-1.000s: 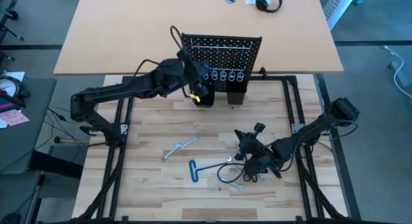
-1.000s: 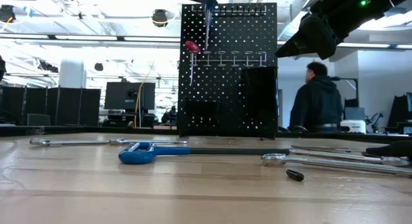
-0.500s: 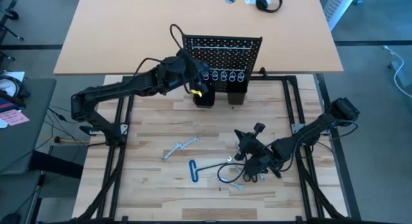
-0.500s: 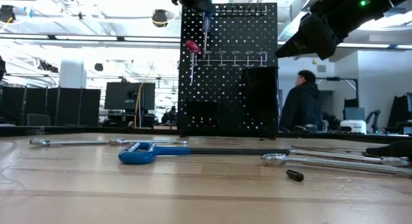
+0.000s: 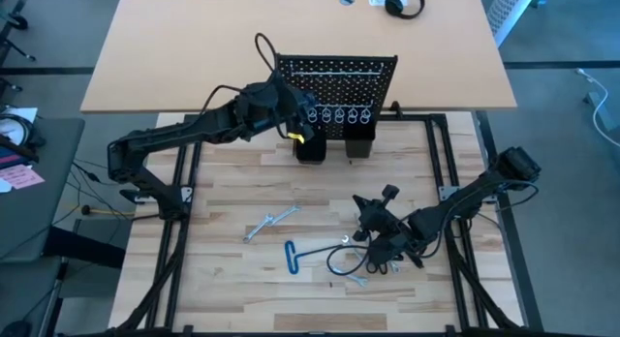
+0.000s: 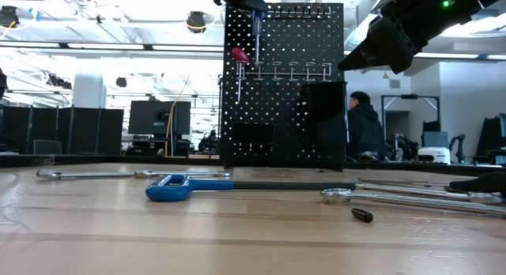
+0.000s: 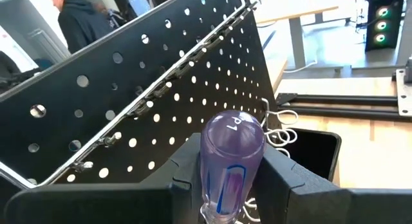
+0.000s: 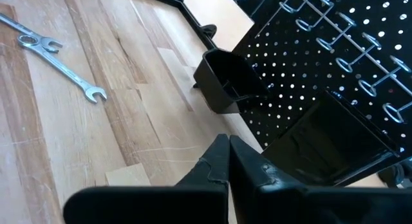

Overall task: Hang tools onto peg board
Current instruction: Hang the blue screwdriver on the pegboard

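The black peg board (image 5: 334,80) stands upright at the far middle of the table, with silver ring hooks (image 5: 337,114) and two black cups (image 5: 308,148) at its base. A red-handled tool (image 6: 239,55) hangs from the leftmost hook. My left gripper (image 5: 296,124) is at the board's left hooks, shut on a screwdriver with a clear purple-blue handle (image 7: 232,159). My right gripper (image 5: 383,235) is shut and empty over the loose tools: a blue-handled T-key (image 5: 291,255), silver wrenches (image 5: 269,224) and a black looped tool (image 5: 339,262) lying flat on the table. My left gripper pinches the screwdriver's handle by its two sides (image 7: 212,179) between its two fingers (image 7: 183,176), below the rounded handle end (image 7: 233,129). The screwdriver stands about upright, its shaft (image 6: 255,34) pointing down in front of the board, clear of the table.
The black cups (image 8: 225,82) jut out from the board's foot. A wrench (image 8: 58,63) lies on the wood. In the low view a small black piece (image 6: 362,215) lies near the front. A person (image 6: 364,125) is in the room behind.
My left gripper has gone a little toward the table's far edge, closer to the peg board's hooks, with the screwdriver still upright in it. The board and the red-handled tool on it have shifted slightly toward the right. The person behind has walked left.
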You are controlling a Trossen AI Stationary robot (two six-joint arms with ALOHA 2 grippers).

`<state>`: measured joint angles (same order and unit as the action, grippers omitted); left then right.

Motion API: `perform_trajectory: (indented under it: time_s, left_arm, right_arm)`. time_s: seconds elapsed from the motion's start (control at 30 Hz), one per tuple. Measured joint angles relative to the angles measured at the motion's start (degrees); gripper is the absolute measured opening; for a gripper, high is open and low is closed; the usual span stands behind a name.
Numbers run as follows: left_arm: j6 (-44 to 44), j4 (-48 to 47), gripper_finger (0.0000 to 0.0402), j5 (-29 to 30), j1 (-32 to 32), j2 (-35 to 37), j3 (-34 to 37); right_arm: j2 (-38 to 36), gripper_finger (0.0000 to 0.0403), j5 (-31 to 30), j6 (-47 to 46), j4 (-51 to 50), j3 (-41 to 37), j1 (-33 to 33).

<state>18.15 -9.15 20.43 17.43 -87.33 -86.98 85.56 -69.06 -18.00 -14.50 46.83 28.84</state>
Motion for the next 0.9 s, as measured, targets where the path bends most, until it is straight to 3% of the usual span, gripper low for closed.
perform_trajectory:
  time_s: [0.9]
  left_arm:
    - [-4.34,-4.38,0.0082,-0.89,-0.87,0.13,-2.77]
  right_arm:
    - [0.00,0.0007,0.13,-0.02,-0.02,0.02,0.00]
